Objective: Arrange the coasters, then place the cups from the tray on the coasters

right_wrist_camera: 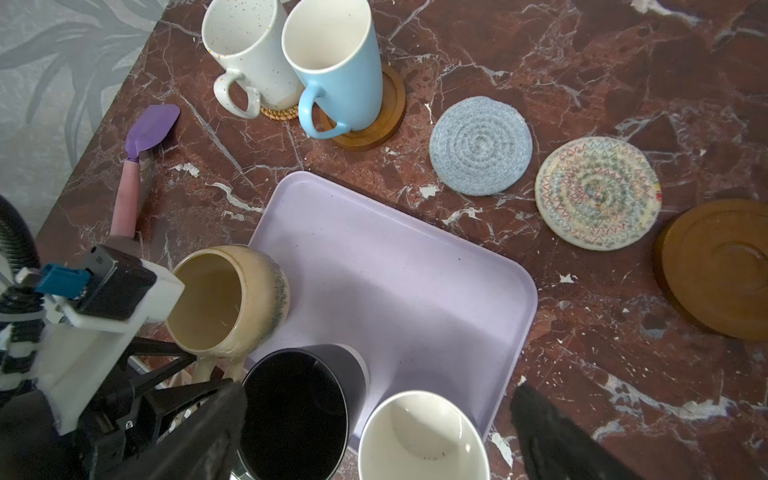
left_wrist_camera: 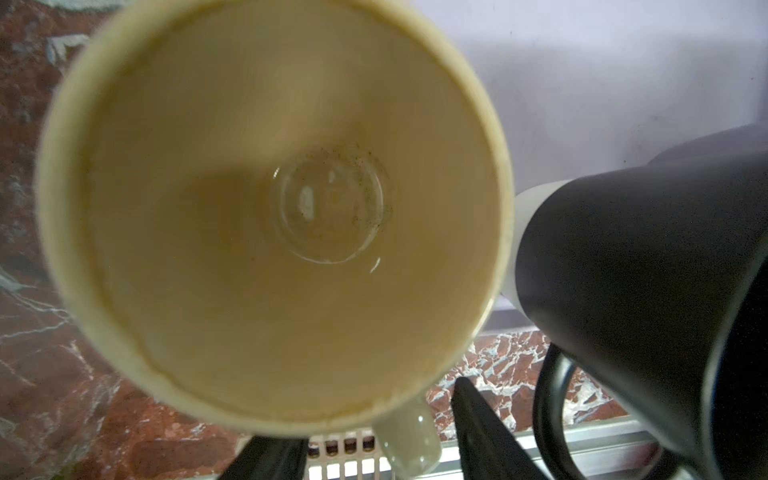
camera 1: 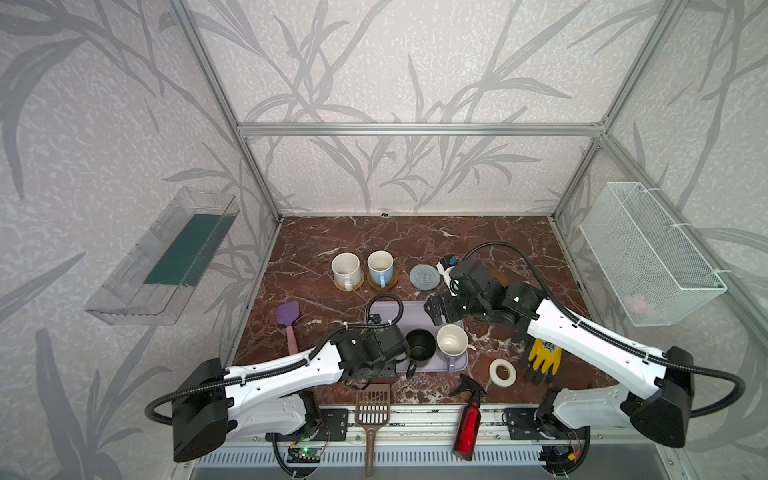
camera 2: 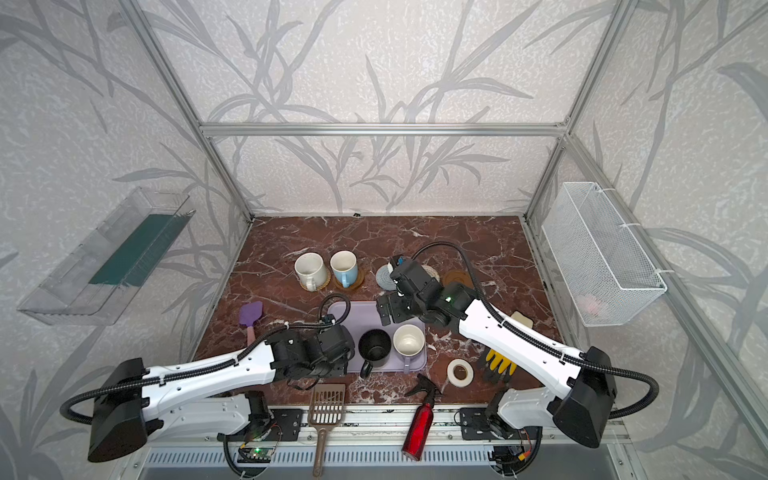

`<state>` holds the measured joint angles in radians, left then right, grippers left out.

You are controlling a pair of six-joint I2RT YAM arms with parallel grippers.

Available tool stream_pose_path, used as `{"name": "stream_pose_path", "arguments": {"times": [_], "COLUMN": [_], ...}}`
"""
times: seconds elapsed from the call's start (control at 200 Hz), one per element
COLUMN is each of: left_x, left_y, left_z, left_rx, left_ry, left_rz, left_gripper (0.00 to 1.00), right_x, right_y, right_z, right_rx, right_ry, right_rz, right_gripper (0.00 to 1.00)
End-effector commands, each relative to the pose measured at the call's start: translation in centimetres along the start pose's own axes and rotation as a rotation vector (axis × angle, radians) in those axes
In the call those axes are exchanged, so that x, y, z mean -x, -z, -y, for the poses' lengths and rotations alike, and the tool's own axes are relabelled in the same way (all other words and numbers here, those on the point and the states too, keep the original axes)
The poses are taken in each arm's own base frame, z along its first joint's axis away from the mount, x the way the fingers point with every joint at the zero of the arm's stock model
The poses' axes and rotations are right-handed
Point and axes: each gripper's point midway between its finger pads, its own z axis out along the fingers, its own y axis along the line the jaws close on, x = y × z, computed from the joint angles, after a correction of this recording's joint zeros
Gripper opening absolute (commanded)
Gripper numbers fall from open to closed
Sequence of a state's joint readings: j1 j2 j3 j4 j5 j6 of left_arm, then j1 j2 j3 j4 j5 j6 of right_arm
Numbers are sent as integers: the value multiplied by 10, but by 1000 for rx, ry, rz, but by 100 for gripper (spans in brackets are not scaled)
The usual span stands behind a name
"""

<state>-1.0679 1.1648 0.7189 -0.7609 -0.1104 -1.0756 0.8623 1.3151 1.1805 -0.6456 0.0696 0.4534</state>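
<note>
The left fingers (left_wrist_camera: 490, 432) stand apart on either side of the cream-yellow mug's (right_wrist_camera: 226, 299) handle, at the lavender tray's (right_wrist_camera: 395, 257) left edge beside the black mug (right_wrist_camera: 299, 407). The right fingers (right_wrist_camera: 557, 436) are spread wide above the tray.

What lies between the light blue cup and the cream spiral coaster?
The grey-blue woven coaster, bare of any cup, lies between the light blue cup and the cream spiral coaster; the right wrist view shows it plainly.
</note>
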Motion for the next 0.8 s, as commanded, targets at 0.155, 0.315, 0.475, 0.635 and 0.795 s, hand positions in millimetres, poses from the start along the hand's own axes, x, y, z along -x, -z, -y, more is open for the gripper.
{"name": "stream_pose_path", "arguments": {"times": [0.155, 0.315, 0.475, 0.635, 0.795], "left_x": [4, 3, 3, 4, 4], "left_y": [-3, -4, -6, -10, -13], "left_z": [-5, -10, -7, -14, -9], "left_rx": [50, 46, 1, 32, 17], "left_ry": [-15, -9, -8, -16, -35], "left_rz": [18, 32, 46, 61, 57], "left_gripper": [45, 38, 34, 31, 27], "right_x": [1, 1, -8, -11, -11], "right_y": [-2, 0, -6, -6, -9], "right_z": [-5, -13, -27, -34, -38], "right_rx": [14, 62, 129, 171, 191], "right_ry": [-13, 1, 30, 27, 20], "right_rz": [-11, -12, -85, -99, -110], "right_gripper": [99, 99, 99, 99, 99]}}
